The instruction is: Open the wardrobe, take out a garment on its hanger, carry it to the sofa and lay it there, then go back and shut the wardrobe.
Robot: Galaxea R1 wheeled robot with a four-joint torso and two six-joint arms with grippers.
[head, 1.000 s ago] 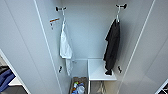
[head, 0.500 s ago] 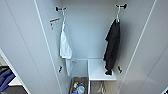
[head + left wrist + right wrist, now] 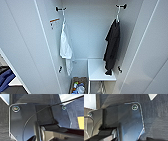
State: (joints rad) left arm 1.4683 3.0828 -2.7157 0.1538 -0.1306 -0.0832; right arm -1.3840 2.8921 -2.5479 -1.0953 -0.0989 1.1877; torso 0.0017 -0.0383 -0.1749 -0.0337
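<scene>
The wardrobe [image 3: 87, 37] stands open in front of me, its white doors swung out on the left [image 3: 22, 45] and the right [image 3: 152, 50]. The black garment [image 3: 112, 47] hangs on the wardrobe's right side. Its thin white hanger [image 3: 117, 16] hooks over a black bracket [image 3: 121, 6] near the top. The garment's lower end droops onto a white shelf [image 3: 100, 70]. In the left wrist view the robot's dark plate [image 3: 22, 122] sits over dark floor, and the right wrist view has the same kind of plate [image 3: 130, 122].
A white garment [image 3: 65, 47] hangs on the wardrobe's left side from its own bracket [image 3: 60, 9]. A basket [image 3: 78, 86] with small items stands on the wardrobe floor beside the shelf. Blue cloth [image 3: 6, 78] lies at the lower left, outside the left door.
</scene>
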